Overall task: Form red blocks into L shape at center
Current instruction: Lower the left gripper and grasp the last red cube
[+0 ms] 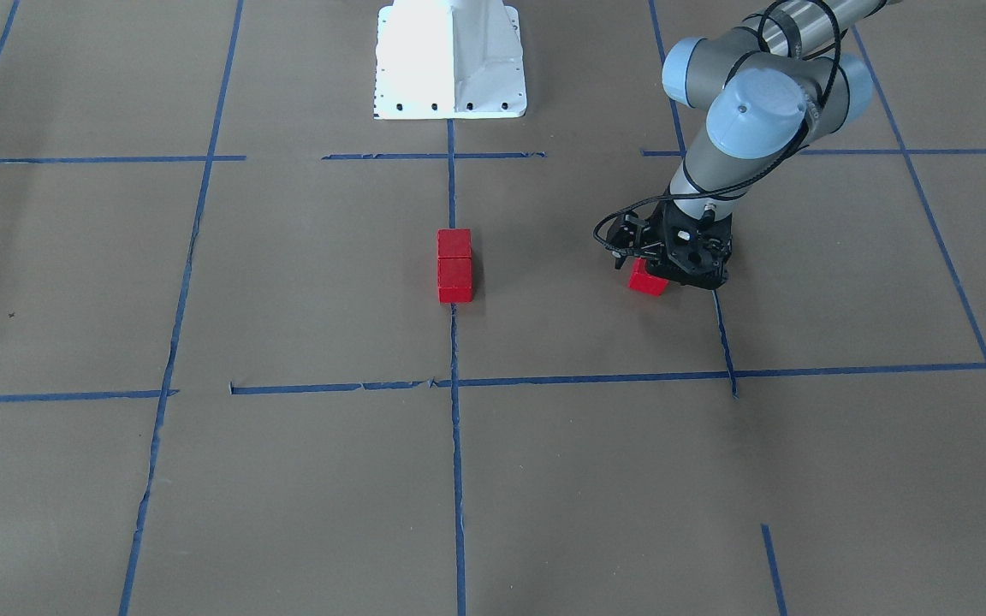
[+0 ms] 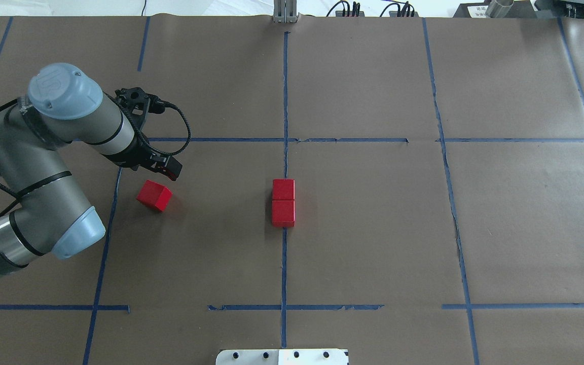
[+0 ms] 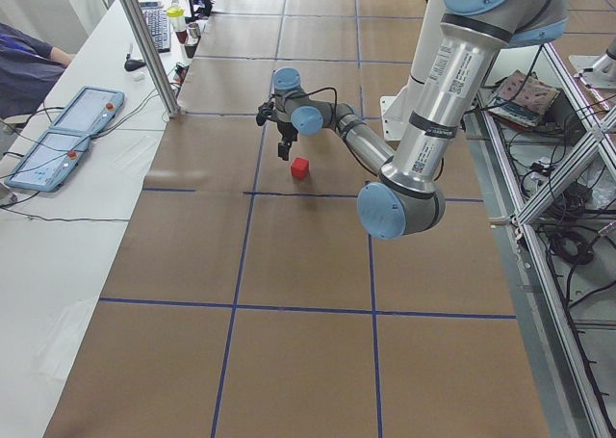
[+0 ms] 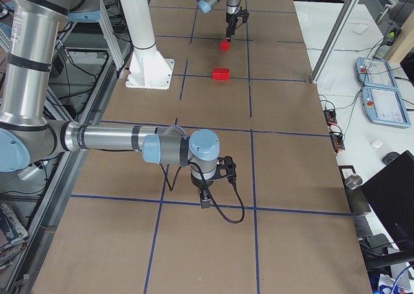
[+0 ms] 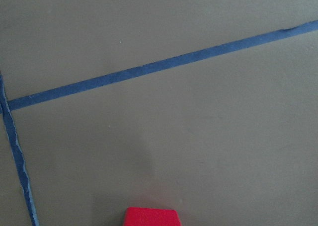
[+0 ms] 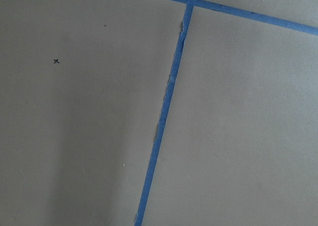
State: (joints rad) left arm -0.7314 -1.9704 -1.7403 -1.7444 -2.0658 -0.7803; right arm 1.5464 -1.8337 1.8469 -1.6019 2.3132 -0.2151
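Observation:
Two red blocks lie touching in a straight line on the vertical blue tape of the center cell; they also show in the front view. The third red block lies alone, turned at an angle, near the center cell's edge on my left side. My left gripper hangs just above and beside it, looks open and holds nothing. The left wrist view shows only the block's top at the bottom edge. My right gripper hovers over bare paper far from the blocks; I cannot tell its state.
The white robot base stands behind the center cell. Blue tape lines divide the brown paper into cells. A metal post and control pendants stand on the side table past the far edge.

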